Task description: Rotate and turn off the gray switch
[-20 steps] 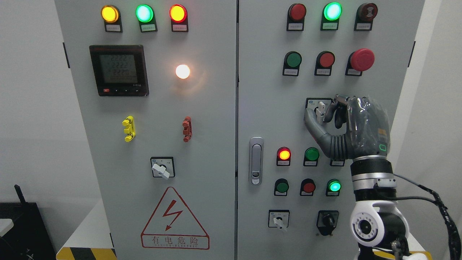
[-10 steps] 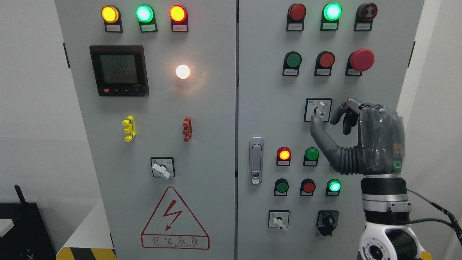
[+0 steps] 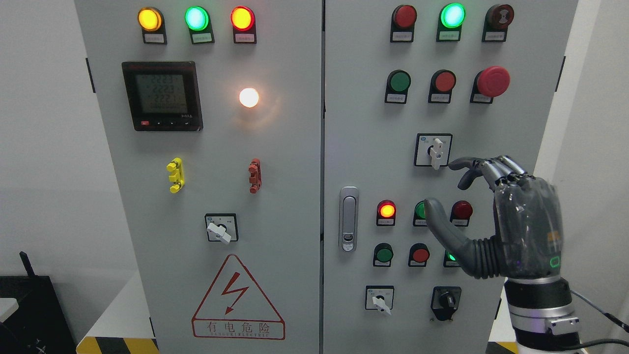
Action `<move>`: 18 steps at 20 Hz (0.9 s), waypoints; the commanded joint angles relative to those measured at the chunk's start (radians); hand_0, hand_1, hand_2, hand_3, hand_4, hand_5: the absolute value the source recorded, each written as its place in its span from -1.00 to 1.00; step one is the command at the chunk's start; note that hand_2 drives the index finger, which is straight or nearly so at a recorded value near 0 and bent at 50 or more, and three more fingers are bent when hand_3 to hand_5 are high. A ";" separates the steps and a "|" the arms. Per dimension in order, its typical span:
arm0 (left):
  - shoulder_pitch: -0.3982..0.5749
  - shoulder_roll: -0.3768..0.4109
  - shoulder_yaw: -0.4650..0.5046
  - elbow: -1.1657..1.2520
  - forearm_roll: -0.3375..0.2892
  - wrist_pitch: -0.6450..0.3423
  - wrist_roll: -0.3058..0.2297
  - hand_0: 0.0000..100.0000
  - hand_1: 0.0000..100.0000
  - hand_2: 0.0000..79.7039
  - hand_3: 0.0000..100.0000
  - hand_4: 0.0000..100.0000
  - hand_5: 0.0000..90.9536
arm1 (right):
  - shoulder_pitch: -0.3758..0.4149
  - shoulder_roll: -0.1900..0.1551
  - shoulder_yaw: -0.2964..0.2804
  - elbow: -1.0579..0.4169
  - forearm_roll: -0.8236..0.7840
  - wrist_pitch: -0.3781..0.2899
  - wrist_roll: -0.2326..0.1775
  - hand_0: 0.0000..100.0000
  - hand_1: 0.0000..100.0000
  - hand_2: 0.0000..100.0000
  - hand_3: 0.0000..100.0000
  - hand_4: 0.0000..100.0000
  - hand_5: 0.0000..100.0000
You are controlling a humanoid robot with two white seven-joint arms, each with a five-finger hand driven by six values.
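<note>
Item: gray rotary switch [image 3: 436, 151] with white lever, upper right cabinet door [image 3: 363, 147]; lever stood vertical, apparently at off. Right hand [image 3: 496, 221] hung below-right, apart from it, fingers loosely spread, holding nothing, presumably released.

A single head view looks straight ahead, roughly level, at the front of a tall light-grey metal control cabinet [image 3: 275, 147] with two doors. The cabinet stands close and fills most of the frame, its top and bottom cut off. White wall shows at both sides. The dark grey robot hand [image 3: 484, 216] rises from the lower right corner, between camera and right door. No second view exists to share anything.
</note>
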 commanded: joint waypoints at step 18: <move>0.000 0.000 -0.002 0.014 0.000 0.001 0.001 -0.76 -0.22 -1.00 -1.00 -1.00 -1.00 | 0.040 0.005 -0.050 -0.050 0.001 -0.009 0.009 -0.68 -0.54 -0.87 -0.82 -1.00 -1.00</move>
